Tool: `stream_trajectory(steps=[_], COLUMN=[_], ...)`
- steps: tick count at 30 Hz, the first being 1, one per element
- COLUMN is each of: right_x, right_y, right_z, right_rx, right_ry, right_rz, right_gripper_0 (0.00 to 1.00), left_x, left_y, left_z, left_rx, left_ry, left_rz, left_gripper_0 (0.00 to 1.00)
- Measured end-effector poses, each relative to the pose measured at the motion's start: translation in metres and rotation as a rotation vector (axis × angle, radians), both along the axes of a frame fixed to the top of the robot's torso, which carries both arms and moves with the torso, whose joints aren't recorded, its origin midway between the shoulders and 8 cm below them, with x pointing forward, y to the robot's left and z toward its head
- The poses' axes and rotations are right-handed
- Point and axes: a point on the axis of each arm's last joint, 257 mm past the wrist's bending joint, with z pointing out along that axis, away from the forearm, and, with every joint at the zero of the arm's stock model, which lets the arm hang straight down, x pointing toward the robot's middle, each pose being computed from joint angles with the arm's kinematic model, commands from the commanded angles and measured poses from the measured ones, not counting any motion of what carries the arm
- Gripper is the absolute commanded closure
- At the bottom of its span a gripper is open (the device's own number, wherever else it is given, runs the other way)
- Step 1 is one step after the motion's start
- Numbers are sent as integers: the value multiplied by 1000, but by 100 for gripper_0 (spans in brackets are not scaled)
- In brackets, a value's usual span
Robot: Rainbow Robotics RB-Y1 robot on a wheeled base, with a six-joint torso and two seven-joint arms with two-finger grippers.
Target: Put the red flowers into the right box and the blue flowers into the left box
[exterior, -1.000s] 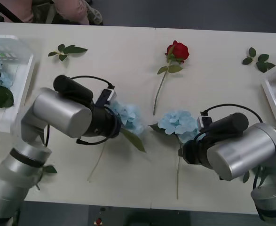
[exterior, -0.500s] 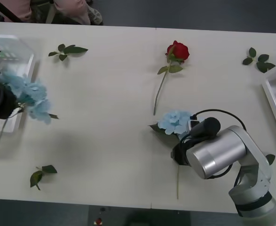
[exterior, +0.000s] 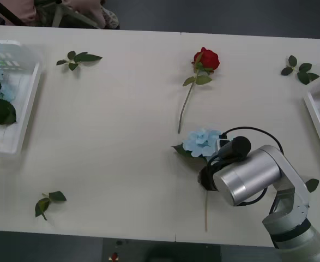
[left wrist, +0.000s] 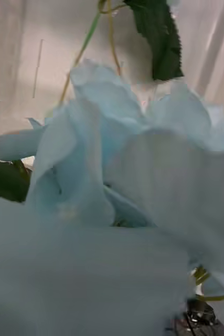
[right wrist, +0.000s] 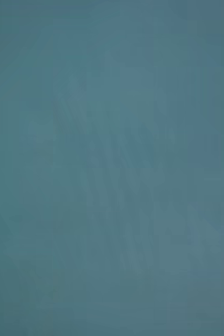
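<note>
Blue flower [exterior: 202, 141] lies on the table [exterior: 116, 153] right of centre, head toward the far side, stem [exterior: 206, 210] trailing toward the near edge. Right end effector [exterior: 207, 177] sits low over the stem just below the head; fingers hidden by the arm, grip cannot be told. To do it well: take the stem close under the head, lift clear before swinging across to the left box [exterior: 23, 103], which already holds blue blooms. Left wrist view has pale blue petals [left wrist: 117, 173] pressed close, white box wall behind; left end effector's grip cannot be told. One red flower [exterior: 205, 59] lies beyond, untouched; the right box [exterior: 315, 117] holds another.
</note>
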Motion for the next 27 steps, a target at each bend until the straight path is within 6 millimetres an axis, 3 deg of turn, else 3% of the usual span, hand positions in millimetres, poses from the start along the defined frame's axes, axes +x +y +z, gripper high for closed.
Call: stream_trajectory(steps=[1, 2, 3, 8, 11, 19, 24, 27], right_x=[0, 0, 0, -2, -1, -1, -2, -3], right_y=[0, 0, 0, -3, -4, -4, -4, -4], right_z=[0, 0, 0, -7, -11, -12, -11, 3], right_rx=[0, 0, 0, -7, -5, -5, -5, 9], right_ry=[0, 0, 1, 16, 14, 17, 18, 17], right_rz=[0, 0, 0, -5, -6, -7, -9, -16], right_gripper_0=[4, 19, 24, 86, 99, 100, 100, 100], left_x=[2, 4, 6, 18, 30, 72, 85, 91], left_y=[8, 15, 23, 62, 76, 107, 114, 111], left_z=[-1, -2, -2, 3, 12, 30, 6, -5], left_rx=[0, 5, 13, 35, 25, 101, 117, 142], left_ry=[-7, -9, -10, -37, -51, -142, -135, -125], left_rz=[18, 31, 43, 116, 151, 177, 188, 166], left_gripper_0=[100, 100, 100, 100, 100, 100, 100, 99])
